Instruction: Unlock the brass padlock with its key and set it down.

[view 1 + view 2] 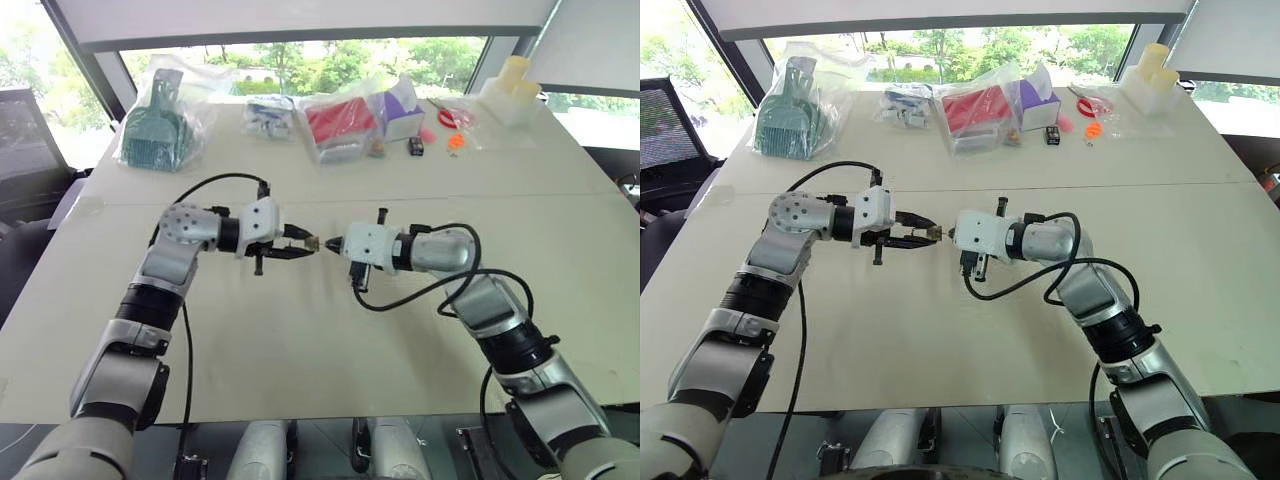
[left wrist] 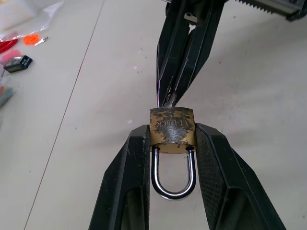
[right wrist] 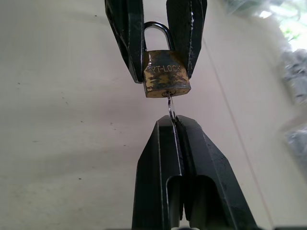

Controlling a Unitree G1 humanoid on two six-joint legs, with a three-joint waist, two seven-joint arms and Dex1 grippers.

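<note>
Brass shows tarnished on the padlock [image 2: 172,131], which hangs in the air above the pale table [image 1: 300,340], about midway across it, clamped by its body between the two black fingers [image 2: 128,177] of the left pincer [image 1: 308,245]. Those fingers stand partly apart, one pressed to each side of the block, and the silvery shackle loop sits closed, pointing back between them toward the left wrist. Facing it tip to tip, the right pincer [image 1: 328,243] has its fingers squeezed tight together on the key [image 3: 170,106], whose thin blade reaches from the fingertips into the bottom face of the padlock. Along the far edge of the table, well apart from both arms, lie clear bags [image 1: 340,125] of coloured items.
</note>
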